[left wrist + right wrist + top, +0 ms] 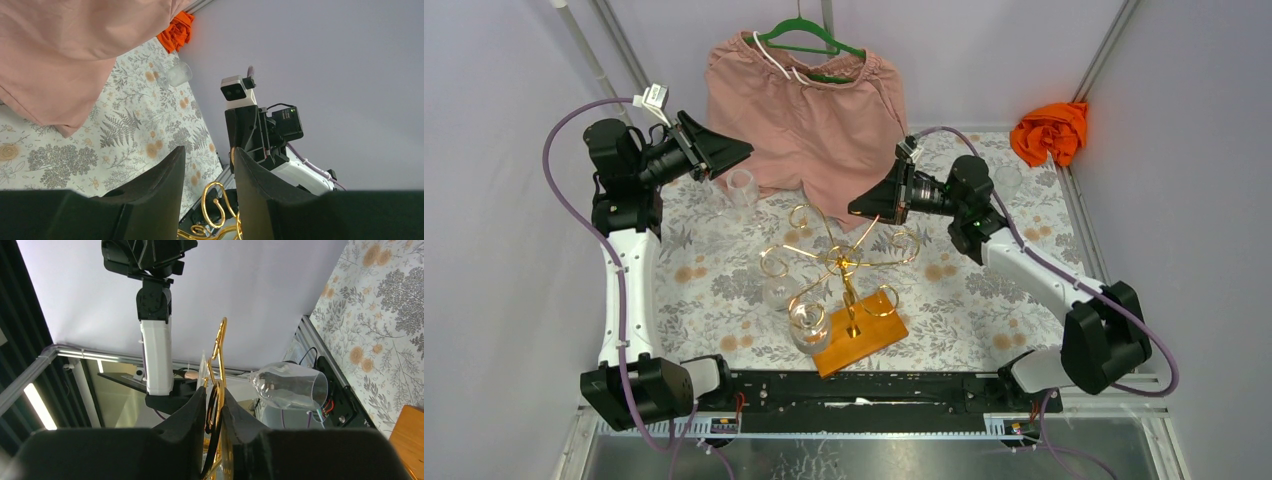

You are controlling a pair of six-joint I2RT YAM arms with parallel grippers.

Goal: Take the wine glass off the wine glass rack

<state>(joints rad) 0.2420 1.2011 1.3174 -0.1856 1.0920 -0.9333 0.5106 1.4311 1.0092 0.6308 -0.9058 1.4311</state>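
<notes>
Bracing step: right claw narrow, pinching a scroll of wine glass rack; left claw half-open, empty. Next, likely: left unhooks wine glass.

Pink shorts hang from a green hanger; an orange cloth sits far right.

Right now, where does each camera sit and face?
Top external: above, behind the bases, looking down on the table, wine glass rack, both arms.
Left wrist: faces across the table at the right arm; left end effector open.
Right wrist: faces the left arm; right end effector grips the rack.
Shared: all show the rack.
</notes>
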